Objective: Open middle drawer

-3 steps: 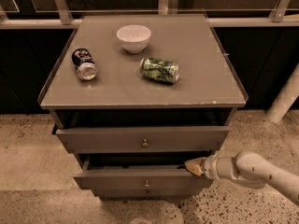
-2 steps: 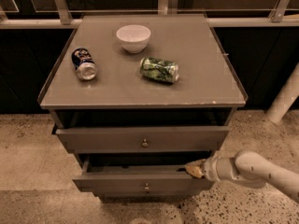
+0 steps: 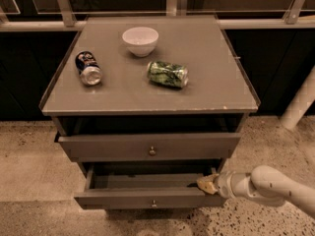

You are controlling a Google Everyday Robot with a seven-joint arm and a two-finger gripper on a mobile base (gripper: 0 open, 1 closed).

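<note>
The middle drawer (image 3: 123, 198) is a grey-brown drawer with a slim front and a small round knob (image 3: 154, 203). It stands pulled out well past the drawer above, and its inside shows. My gripper (image 3: 207, 184) comes in from the lower right on a white arm (image 3: 268, 186). It sits at the right end of the middle drawer, on the top edge of the front, reaching just inside. The top drawer (image 3: 98, 147), wider and taller-fronted with its own knob (image 3: 152, 151), is pulled out slightly. The bottom drawer is hidden under the middle one.
On the cabinet top (image 3: 206, 82) stand a white bowl (image 3: 140, 40), a dark can on its side (image 3: 88, 68) and a crushed green can (image 3: 168, 73). A railing (image 3: 64, 4) runs behind. A white post (image 3: 299, 104) stands at the right. Speckled floor (image 3: 34, 181) surrounds the cabinet.
The middle drawer has slid farther out toward the camera, showing more of its inside. My gripper moved with it, staying at its right end. The top drawer and the things on the cabinet top did not move.
</note>
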